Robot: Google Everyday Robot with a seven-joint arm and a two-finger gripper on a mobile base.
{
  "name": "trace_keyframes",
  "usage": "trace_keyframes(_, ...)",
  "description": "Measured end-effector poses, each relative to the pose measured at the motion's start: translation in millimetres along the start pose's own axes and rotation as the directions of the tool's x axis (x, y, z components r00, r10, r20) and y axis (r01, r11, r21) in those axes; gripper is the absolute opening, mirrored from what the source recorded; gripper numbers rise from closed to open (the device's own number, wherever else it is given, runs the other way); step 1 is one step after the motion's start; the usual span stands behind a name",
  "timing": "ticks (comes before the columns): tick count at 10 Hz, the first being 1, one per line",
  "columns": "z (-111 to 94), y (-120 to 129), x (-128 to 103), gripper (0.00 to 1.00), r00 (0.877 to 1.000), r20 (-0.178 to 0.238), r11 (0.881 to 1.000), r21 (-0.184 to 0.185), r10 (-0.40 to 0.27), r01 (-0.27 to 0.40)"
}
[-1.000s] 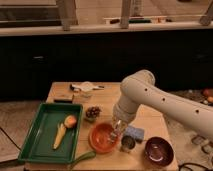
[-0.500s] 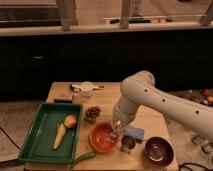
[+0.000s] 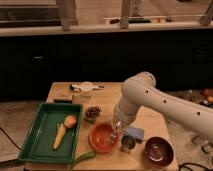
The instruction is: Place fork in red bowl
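Note:
The red bowl (image 3: 103, 138) sits on the wooden table (image 3: 107, 97) near the front, just right of the green tray. My gripper (image 3: 116, 131) hangs at the end of the white arm (image 3: 150, 97), well above the bowl's right rim. A slim pale piece, the fork (image 3: 114, 136), points down from it into the bowl's right side. The gripper appears shut on the fork. The arm hides the upper part of the fork.
A green tray (image 3: 35, 145) at the left holds a peach-coloured fruit (image 3: 70, 121) and a yellow vegetable (image 3: 60, 136). A green pepper (image 3: 82, 159) lies at the front edge. A small metal cup (image 3: 128, 143), a blue sponge (image 3: 135, 133) and a maroon bowl (image 3: 159, 151) stand right of the red bowl. A small dark dish (image 3: 92, 113) is behind it.

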Motion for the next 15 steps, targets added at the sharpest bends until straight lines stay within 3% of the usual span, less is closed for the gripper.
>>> trace_keyframes(15,-4.5,-4.1,4.8,0.0,1.0,-0.003,1.0,0.013,0.001,-0.001)
